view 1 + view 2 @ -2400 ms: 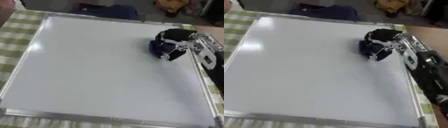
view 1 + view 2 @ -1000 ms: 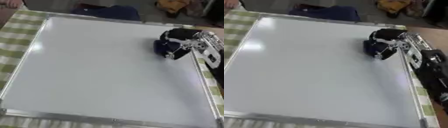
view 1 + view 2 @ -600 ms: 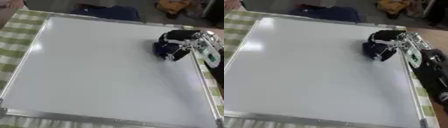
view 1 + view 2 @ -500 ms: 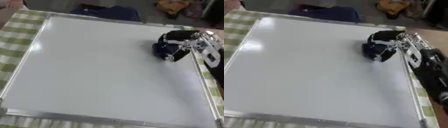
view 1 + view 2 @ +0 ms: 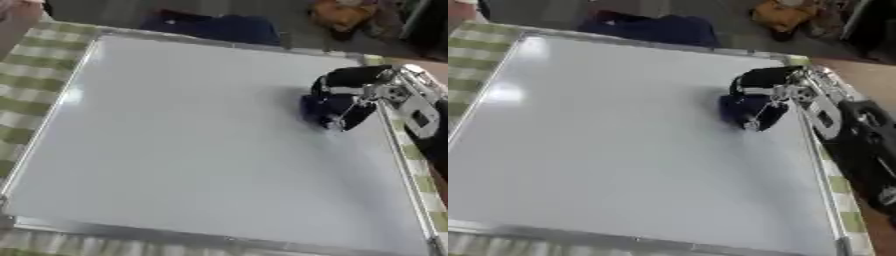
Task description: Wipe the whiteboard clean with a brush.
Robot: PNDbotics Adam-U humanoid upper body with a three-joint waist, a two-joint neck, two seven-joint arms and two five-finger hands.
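Brush (image 5: 325,111) sits tucked under the right hand (image 5: 357,89), fingers curled round it, pressed on the whiteboard (image 5: 175,140). Frame edge is just beside the hand, so it could snag and twist the brush out.

The whiteboard (image 5: 175,150) lies flat and takes up nearly all of the desk (image 5: 26,75), which shows only as a checked green cloth along the left, near and right edges. The board's left, middle and near parts lie open, with nothing standing on them. The one obstacle on the board is at its far right: the right hand (image 5: 354,92), its fingers (image 5: 337,80) curled round a dark blue brush (image 5: 322,111) that rests on the surface just inside the right frame. Beyond the far edge a dark blue bundle (image 5: 214,26) lies just behind the frame.
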